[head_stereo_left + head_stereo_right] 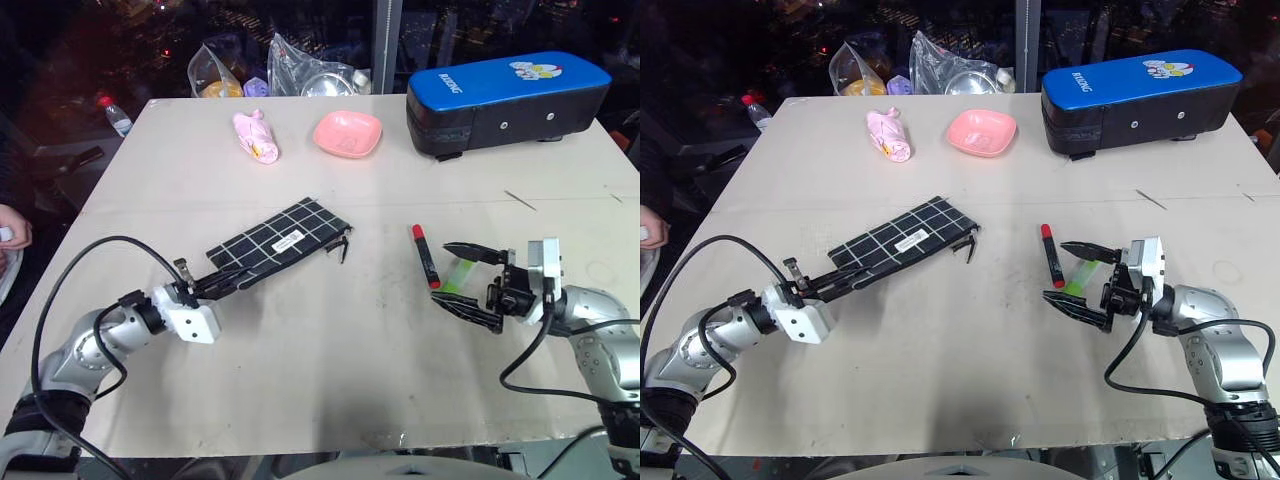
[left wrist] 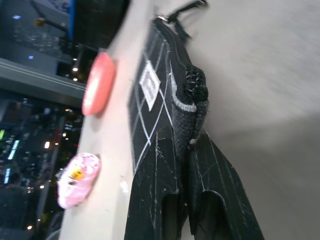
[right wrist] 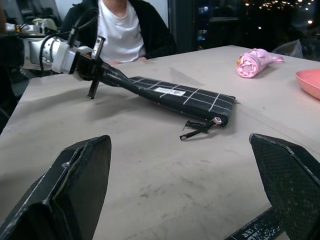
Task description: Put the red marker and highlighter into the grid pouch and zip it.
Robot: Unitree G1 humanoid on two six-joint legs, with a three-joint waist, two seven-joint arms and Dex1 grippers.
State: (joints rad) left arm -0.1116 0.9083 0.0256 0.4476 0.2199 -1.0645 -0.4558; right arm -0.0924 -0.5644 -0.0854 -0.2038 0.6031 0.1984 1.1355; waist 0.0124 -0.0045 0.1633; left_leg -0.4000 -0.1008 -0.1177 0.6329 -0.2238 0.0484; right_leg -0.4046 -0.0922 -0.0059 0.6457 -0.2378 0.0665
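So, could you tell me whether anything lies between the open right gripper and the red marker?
Nothing visible does. The right gripper stands open beside the red marker, with the highlighter between its fingers.

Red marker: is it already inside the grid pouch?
No, the red marker lies on the table, apart from the grid pouch.

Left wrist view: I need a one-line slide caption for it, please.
Left gripper shut on the near end of the grid pouch, pink bowl beyond.
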